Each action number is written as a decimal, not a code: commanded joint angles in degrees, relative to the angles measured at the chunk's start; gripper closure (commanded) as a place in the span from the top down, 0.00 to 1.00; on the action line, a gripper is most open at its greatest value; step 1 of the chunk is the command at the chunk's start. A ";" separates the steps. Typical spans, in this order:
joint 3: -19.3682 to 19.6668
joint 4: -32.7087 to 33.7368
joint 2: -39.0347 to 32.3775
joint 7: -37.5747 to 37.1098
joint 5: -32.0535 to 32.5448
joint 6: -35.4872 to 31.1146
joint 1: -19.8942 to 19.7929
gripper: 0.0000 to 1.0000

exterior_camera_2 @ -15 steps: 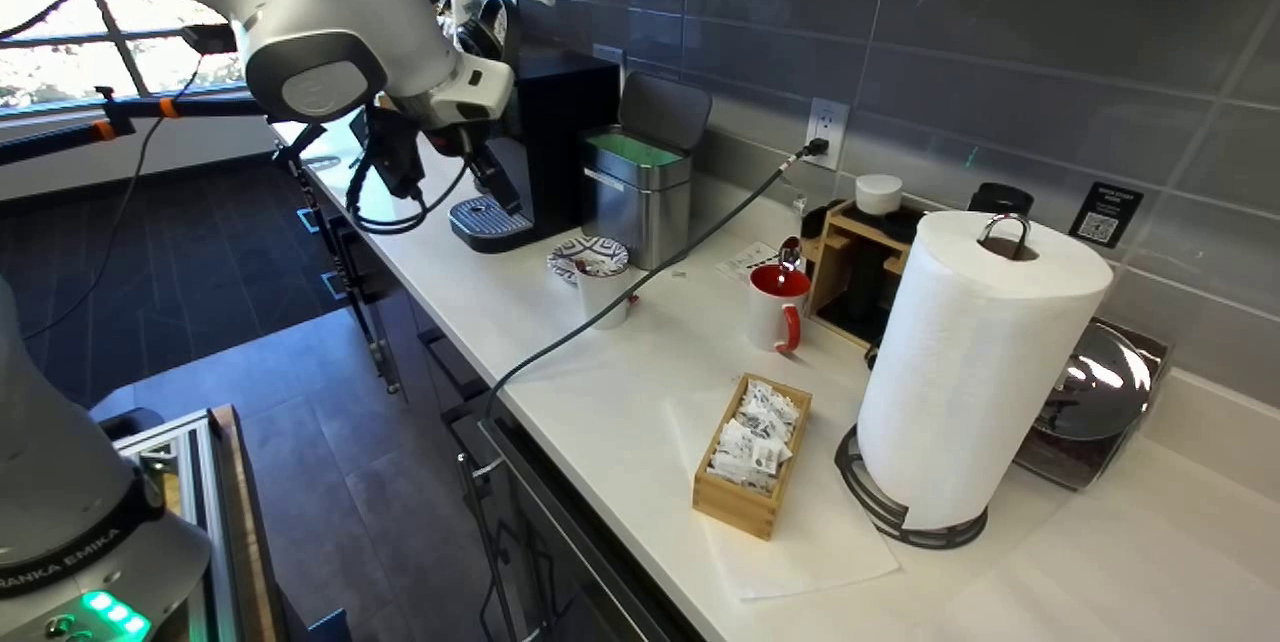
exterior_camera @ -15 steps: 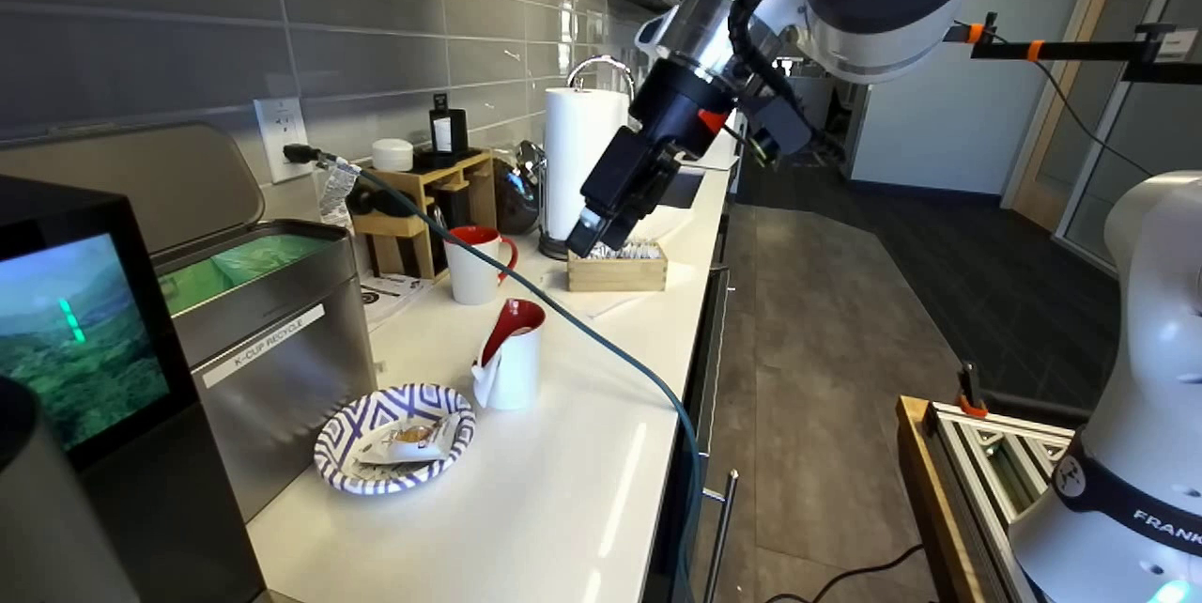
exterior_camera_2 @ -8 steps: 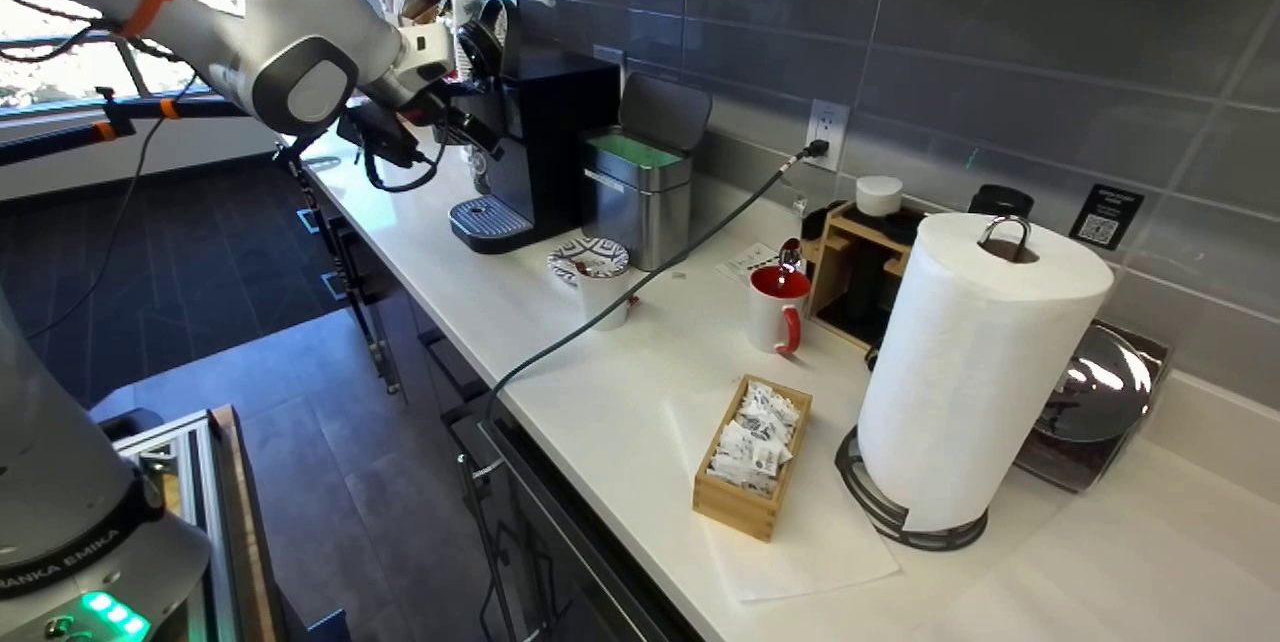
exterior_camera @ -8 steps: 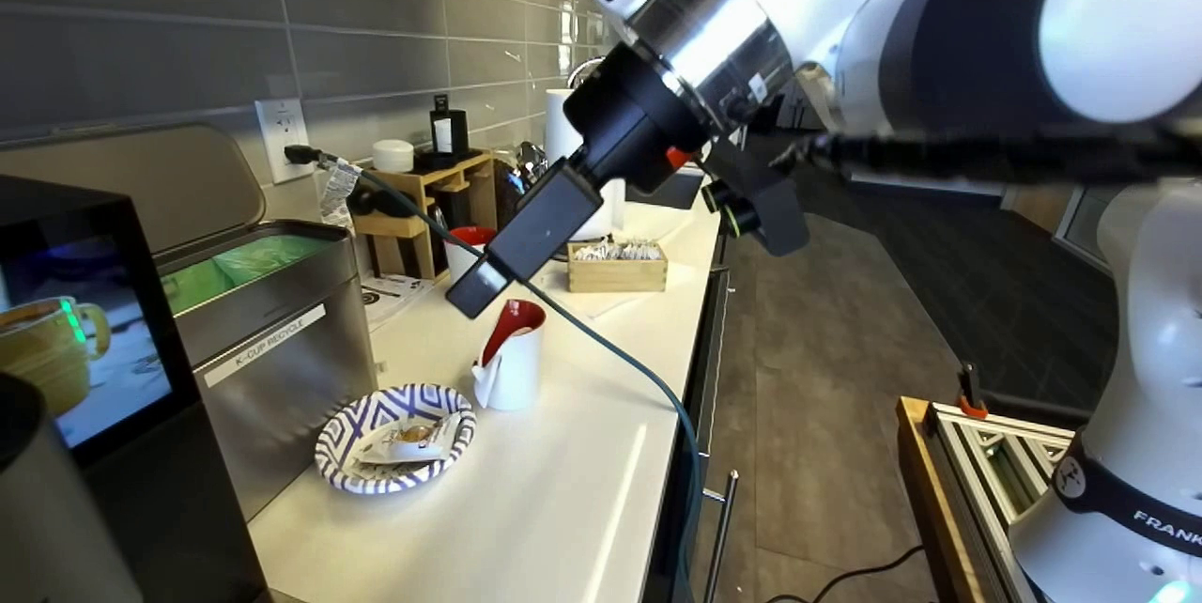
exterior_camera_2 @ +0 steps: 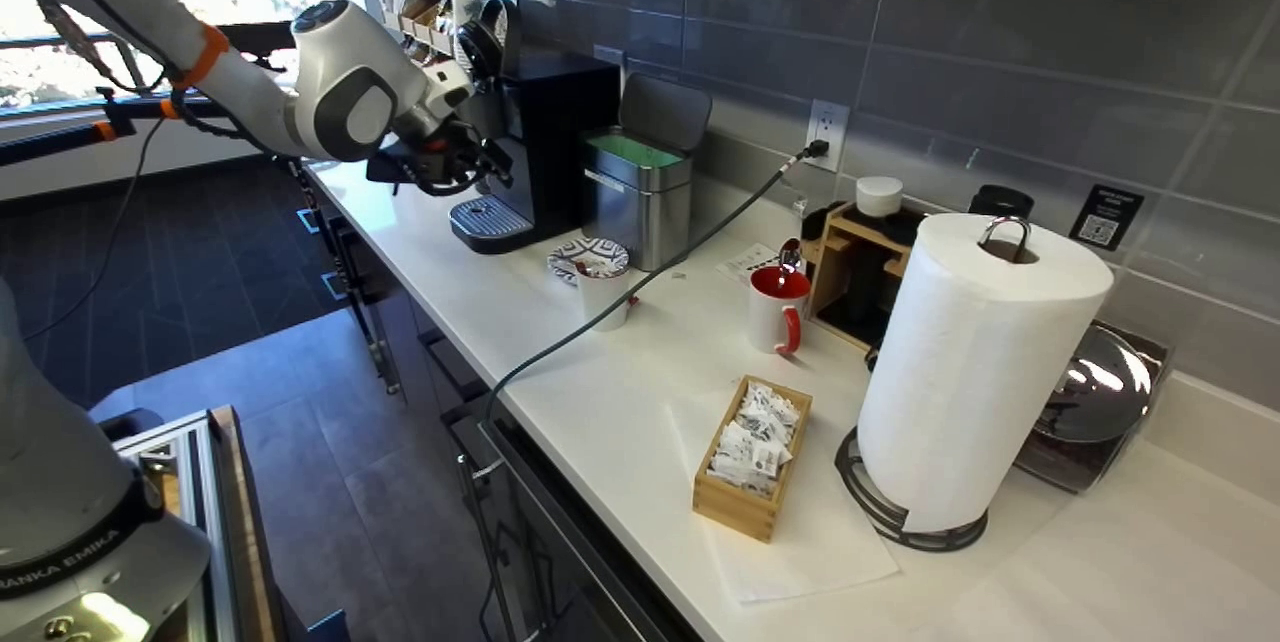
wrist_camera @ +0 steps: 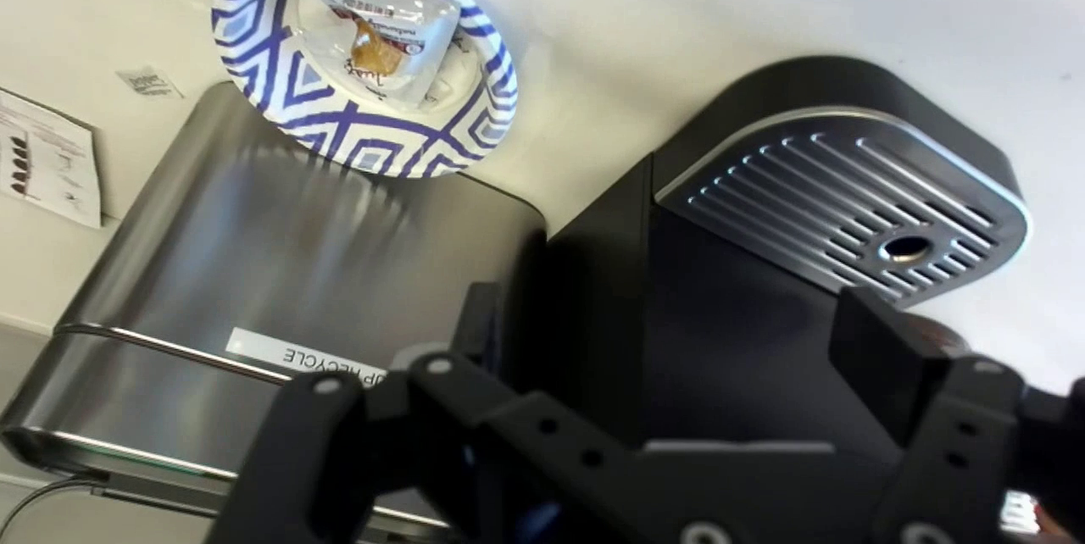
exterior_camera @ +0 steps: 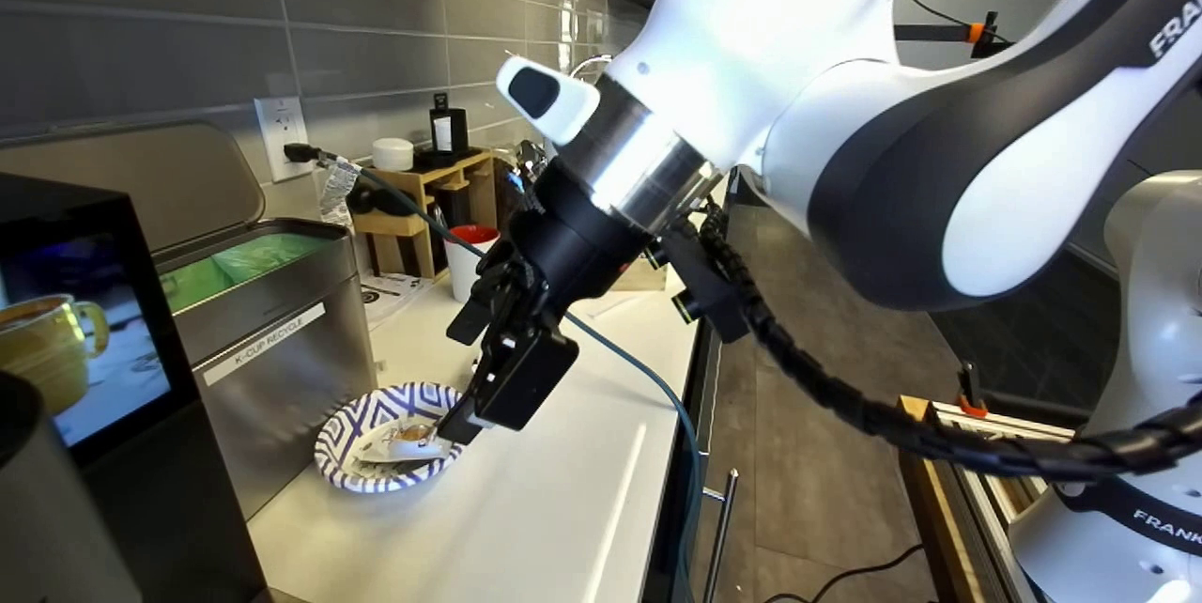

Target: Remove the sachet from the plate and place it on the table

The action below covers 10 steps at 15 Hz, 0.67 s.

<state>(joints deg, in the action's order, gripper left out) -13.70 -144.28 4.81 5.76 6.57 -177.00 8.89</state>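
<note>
The sachet, a clear and white packet with an orange-brown picture, lies in the blue-and-white patterned plate. Both also show in an exterior view, the sachet inside the plate. In an exterior view the plate is partly behind a white cup. The plate rests on the off-white table. My gripper is open and empty, its fingers wide apart. In an exterior view the gripper is above the table, up and right of the plate; one finger overlaps the plate's edge.
A steel recycle bin stands right behind the plate, beside a black coffee machine. A cable hangs across the table. A red-lined mug, wooden box of packets and paper towel roll stand farther along.
My gripper has come down and toward the plate in an exterior view, and the wrist has turned so the spread fingers show. The sachet and plate have not moved.
</note>
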 commanded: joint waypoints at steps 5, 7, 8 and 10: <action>2.70 6.12 -8.74 -11.41 15.04 8.67 -1.82 1.00; 4.02 8.49 -10.12 -19.24 20.02 14.86 -0.81 1.00; 3.83 9.62 -11.23 -21.91 20.20 16.93 -0.63 1.00; 3.12 7.71 -9.52 -18.13 17.61 15.20 -1.81 1.00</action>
<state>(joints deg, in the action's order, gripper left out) -10.59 -136.53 -4.74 -12.45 24.18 -161.72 7.09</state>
